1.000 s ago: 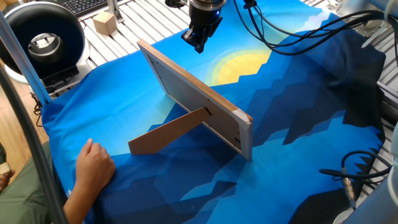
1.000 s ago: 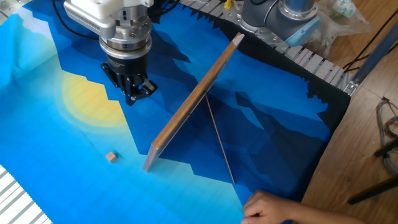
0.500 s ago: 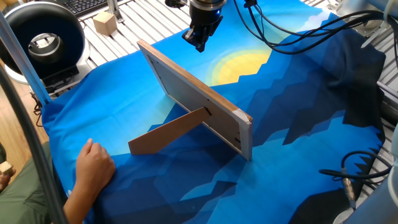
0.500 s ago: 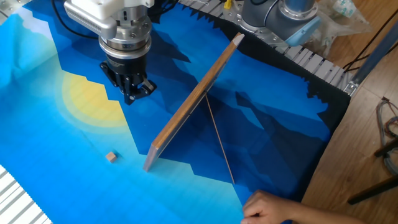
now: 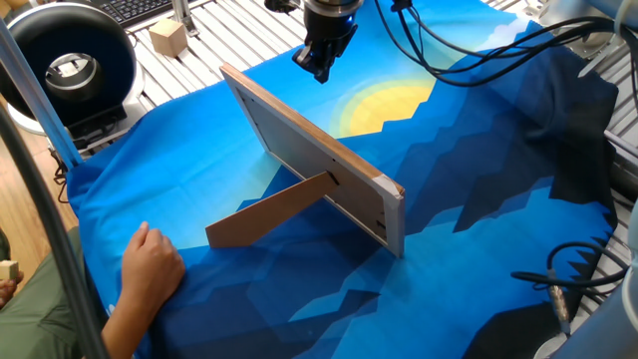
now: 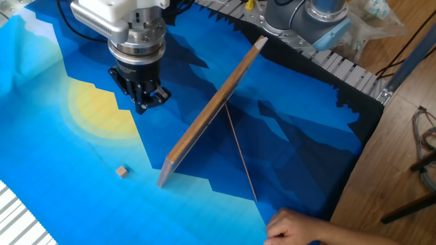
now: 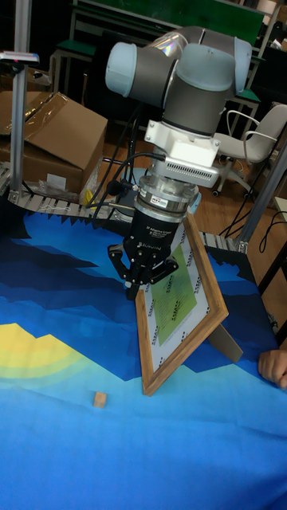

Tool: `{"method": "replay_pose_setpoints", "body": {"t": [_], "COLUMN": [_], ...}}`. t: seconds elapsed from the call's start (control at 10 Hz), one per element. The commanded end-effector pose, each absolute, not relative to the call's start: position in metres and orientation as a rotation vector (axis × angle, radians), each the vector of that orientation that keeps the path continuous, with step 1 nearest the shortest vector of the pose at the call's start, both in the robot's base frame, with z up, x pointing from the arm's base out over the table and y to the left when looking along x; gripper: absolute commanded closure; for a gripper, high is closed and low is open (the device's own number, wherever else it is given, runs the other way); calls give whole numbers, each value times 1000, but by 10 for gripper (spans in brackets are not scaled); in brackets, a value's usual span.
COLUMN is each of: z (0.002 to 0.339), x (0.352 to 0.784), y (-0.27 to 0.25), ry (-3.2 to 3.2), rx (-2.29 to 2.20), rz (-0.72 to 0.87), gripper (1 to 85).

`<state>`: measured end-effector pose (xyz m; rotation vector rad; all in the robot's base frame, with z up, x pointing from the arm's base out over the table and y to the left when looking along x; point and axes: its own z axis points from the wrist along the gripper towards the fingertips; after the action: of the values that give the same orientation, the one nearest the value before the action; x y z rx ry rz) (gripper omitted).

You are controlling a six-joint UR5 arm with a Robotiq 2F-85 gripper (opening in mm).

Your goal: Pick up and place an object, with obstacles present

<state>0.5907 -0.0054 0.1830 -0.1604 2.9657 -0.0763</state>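
The small wooden cube [image 6: 122, 171] lies on the blue cloth [image 6: 54, 156], alone, at about 7 o'clock from the gripper [image 6: 145, 103] in the other fixed view and just beside the low end of the board [image 6: 211, 112]. In the tall fixed view the cube [image 7: 99, 398] sits at 9 o'clock of the board's bottom corner, near it but apart. Nothing touches it, and it has not moved over the last second.

The board [image 5: 314, 160] stands tilted on the cloth, light wood edge up, propped from behind by the brown strut [image 5: 269, 209]. Board and strut are as they were a second ago.

The gripper hangs above the yellow sun patch [image 6: 102, 112], well clear of the cube. Its fingers are drawn close together at the tips and carry nothing that can be seen; from the one fixed view the gripper [image 5: 321, 66] shows the same dark, closed tip. Compared with a second ago it sits at the same height in that view, at 12 o'clock of the board's far end; in the other fixed view a shift is barely visible.

A person's hand [image 5: 152, 261] rests on the cloth at 8 o'clock of the strut, unchanged. A larger wooden block [image 5: 167, 37] sits off the cloth on the slatted table [image 5: 214, 50].
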Motion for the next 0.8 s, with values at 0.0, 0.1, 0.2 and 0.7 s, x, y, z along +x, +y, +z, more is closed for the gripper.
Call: {"method": "replay_pose_setpoints", "body": {"t": [0.0, 0.1, 0.2, 0.7], "z": [183, 183, 182, 182], "x": [591, 591, 591, 590], "y": [-1, -1, 0, 1], "ry": [2964, 2964, 2964, 2965], "rx": [-147, -143, -137, -141], "rz": [-43, -43, -35, -29], "gripper": [843, 843, 843, 843]}}
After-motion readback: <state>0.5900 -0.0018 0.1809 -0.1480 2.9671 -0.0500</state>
